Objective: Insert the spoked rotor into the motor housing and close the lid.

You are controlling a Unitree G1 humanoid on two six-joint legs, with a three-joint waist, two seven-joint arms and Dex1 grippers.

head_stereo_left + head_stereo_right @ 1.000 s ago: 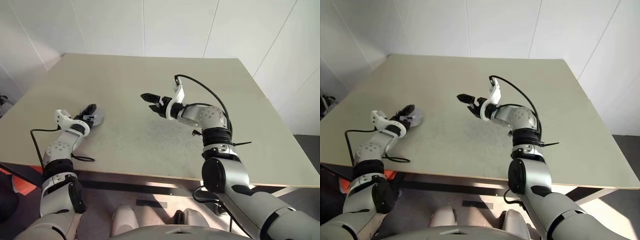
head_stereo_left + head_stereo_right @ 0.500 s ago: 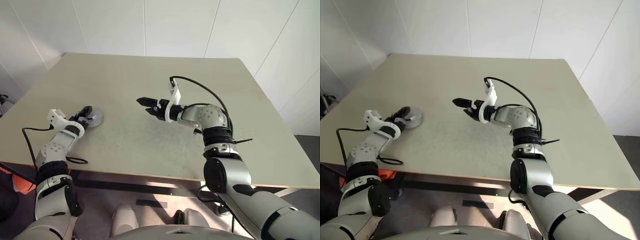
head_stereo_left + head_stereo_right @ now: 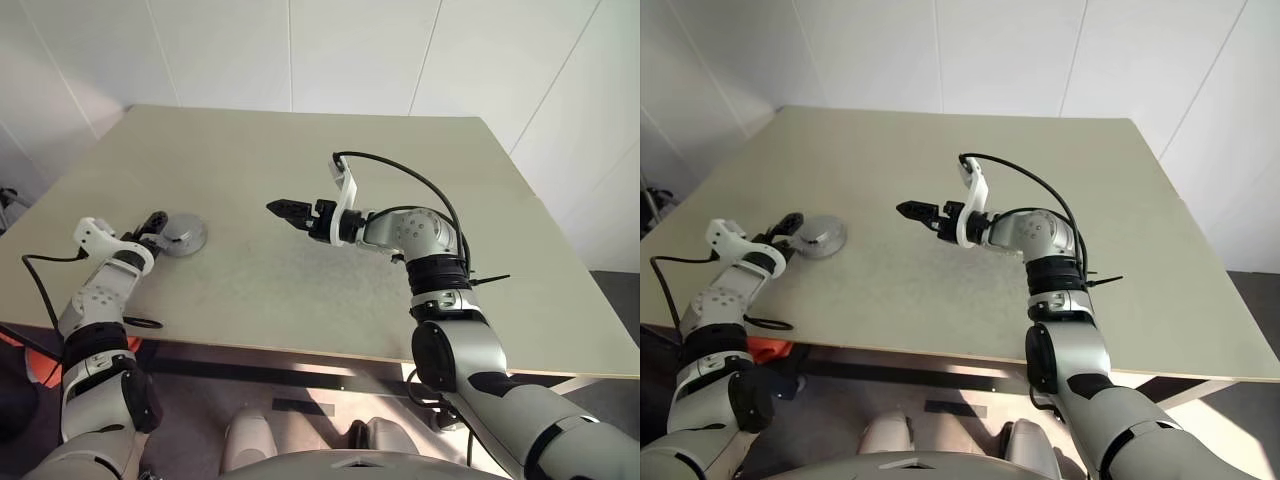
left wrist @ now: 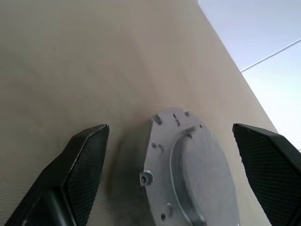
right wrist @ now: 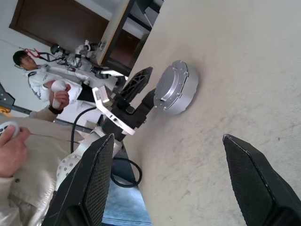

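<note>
**Left gripper backs off the closed motor housing**

Whereas a second ago the left gripper [image 3: 152,222] sat against the motor housing [image 3: 183,233], it has since drawn toward the frame's left, fingers spread and empty. The right gripper [image 3: 283,210], mid-frame and likewise spread and empty, still points left. Its wrist view adds a person [image 5: 28,117] holding controllers — unseen from the head. The left wrist view shows detail: the lid [image 4: 197,174] is silver-grey, with screw holes, seated on the housing at the table's [image 3: 300,280] left.
</note>
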